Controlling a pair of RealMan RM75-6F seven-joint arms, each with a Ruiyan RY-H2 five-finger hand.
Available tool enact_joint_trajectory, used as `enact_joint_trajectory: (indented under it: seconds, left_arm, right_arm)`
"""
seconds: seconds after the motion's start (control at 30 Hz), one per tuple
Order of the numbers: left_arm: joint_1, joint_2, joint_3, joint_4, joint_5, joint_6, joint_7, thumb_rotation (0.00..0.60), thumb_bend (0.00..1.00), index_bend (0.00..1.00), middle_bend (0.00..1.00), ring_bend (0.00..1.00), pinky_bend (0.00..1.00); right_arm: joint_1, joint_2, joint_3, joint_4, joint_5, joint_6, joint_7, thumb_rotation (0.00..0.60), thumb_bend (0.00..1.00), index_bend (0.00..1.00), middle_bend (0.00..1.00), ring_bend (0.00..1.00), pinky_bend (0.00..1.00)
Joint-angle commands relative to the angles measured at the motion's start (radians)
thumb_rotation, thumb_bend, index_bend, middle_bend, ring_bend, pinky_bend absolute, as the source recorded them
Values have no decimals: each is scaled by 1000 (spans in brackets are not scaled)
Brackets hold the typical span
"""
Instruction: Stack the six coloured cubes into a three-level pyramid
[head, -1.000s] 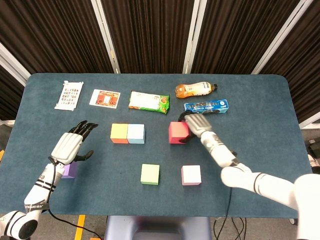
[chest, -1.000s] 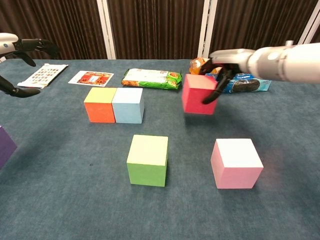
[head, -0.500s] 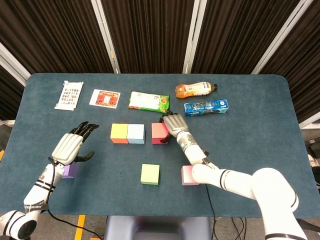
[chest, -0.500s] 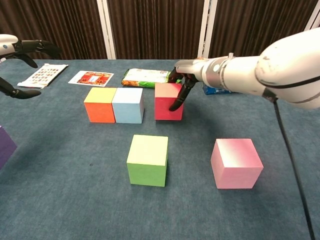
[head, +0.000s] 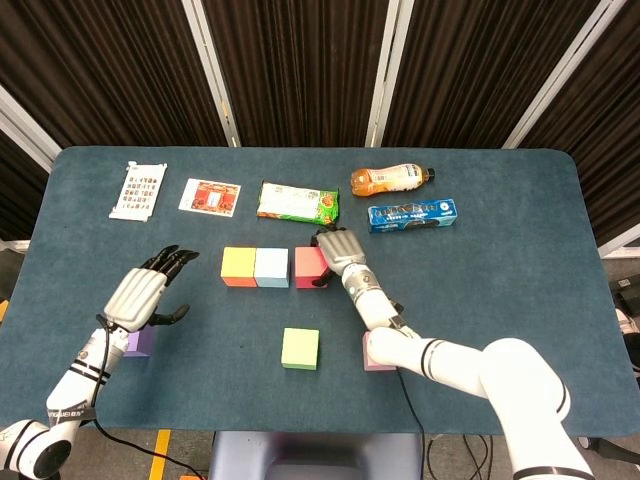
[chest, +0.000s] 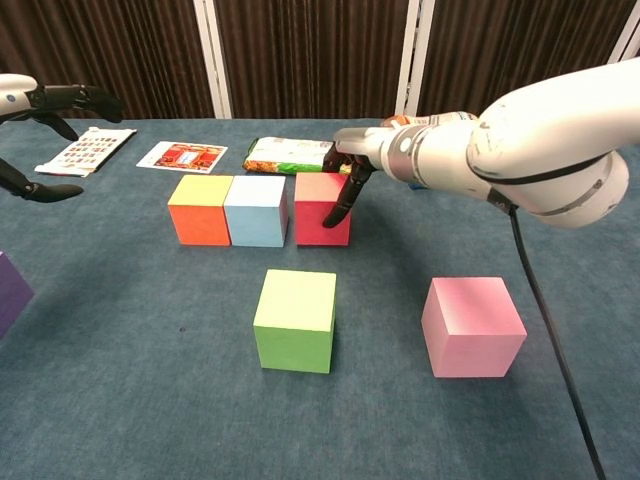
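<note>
Head view showed the dark blue felt-covered table (head: 520, 260) with my right hand (head: 338, 250) brought in from the far right side, where a second before it had been carrying the red cube (head: 308, 267) clear of the cloth. That red cube now sat down on the table, next to the pale blue cube (head: 271, 267), which itself touched the orange cube with the yellow top (head: 238, 266); red and blue did not quite touch yet. I judged the bottom row of three to be laid, or nearly. My right hand's thumb was on the red cube's front face and its fingers behind the cube, apparently gripping it.

My left hand (head: 140, 290) had not shifted over that second; it hovered with fingers spread, holding nothing, just above the purple cube (head: 138, 343) near the left edge.

Three cubes remained loose: the lime green cube (head: 300, 348) and the pink cube (chest: 472, 326) in front of the row, and the purple one. I reckoned the next call was sliding the red cube left against the pale blue cube.
</note>
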Motion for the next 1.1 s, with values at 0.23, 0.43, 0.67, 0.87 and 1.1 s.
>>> enact_joint_trajectory:
  seconds: [0.23,0.43,0.67,0.87,1.1]
  left_arm:
    - [0,-5,-1,17,6,-8,-17,600,318,118,121,53,212]
    - [1,-11,1,32,10,-15,-33,600,318,118,121,53,212]
    - [2,-15,1,45,17,-17,-50,600,316,118,121,53,211]
    - [4,-13,2,51,25,-17,-63,600,317,118,120,53,211]
    - [3,-17,4,57,26,-23,-67,600,317,118,118,53,211]
  right_arm:
    - [19,-35,8,40,-1,-3,-14,600,263,561,311,194,319]
    - [24,-55,13,63,-1,-3,-20,600,263,559,311,194,319]
    - [23,-70,24,77,-4,5,-23,600,263,554,311,194,319]
    - [22,-77,36,79,-2,9,-24,600,264,551,311,194,314]
    - [20,-81,44,80,-7,10,-29,600,264,548,311,194,312]
